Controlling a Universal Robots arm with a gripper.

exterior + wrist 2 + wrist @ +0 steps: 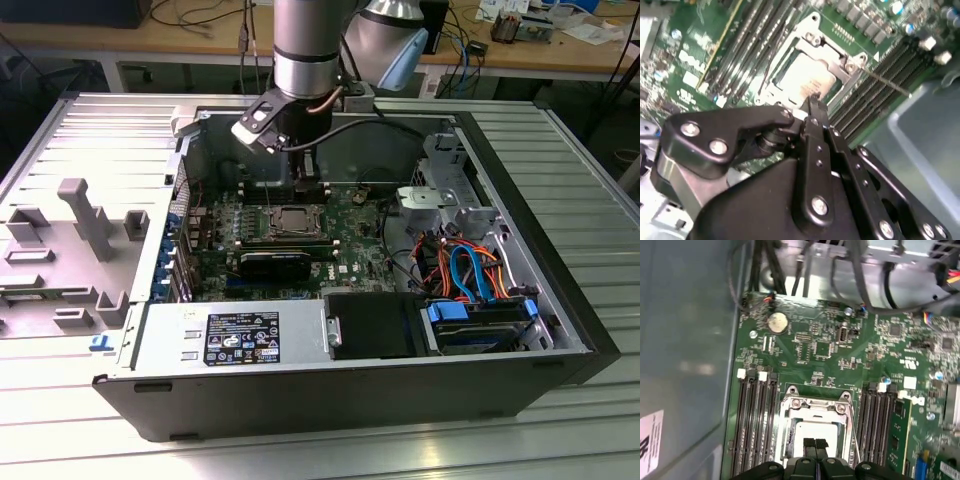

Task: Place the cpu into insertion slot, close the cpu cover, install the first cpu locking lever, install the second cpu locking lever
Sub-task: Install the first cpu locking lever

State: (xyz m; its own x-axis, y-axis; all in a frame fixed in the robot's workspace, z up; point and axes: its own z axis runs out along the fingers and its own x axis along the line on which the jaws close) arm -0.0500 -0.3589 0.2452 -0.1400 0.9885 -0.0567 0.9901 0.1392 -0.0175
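Note:
The cpu [816,431] lies in the insertion slot [290,222] on the green board, its silvery top showing through the window of the cpu cover [815,405]. The cover lies flat over it. My gripper [815,444] hovers just above the edge of the cpu [807,80], its two black fingertips [812,102] pressed together with nothing between them. A thin wire locking lever [885,82] sticks out from one corner of the socket past the memory slots. In the exterior view my gripper [305,185] hangs over the far side of the socket.
Long black memory slots [757,420] flank the socket on both sides. A black graphics card [275,262] lies just in front of it. Drive cage and coloured cables [465,265] fill the exterior view's right. The case walls [180,170] enclose the board.

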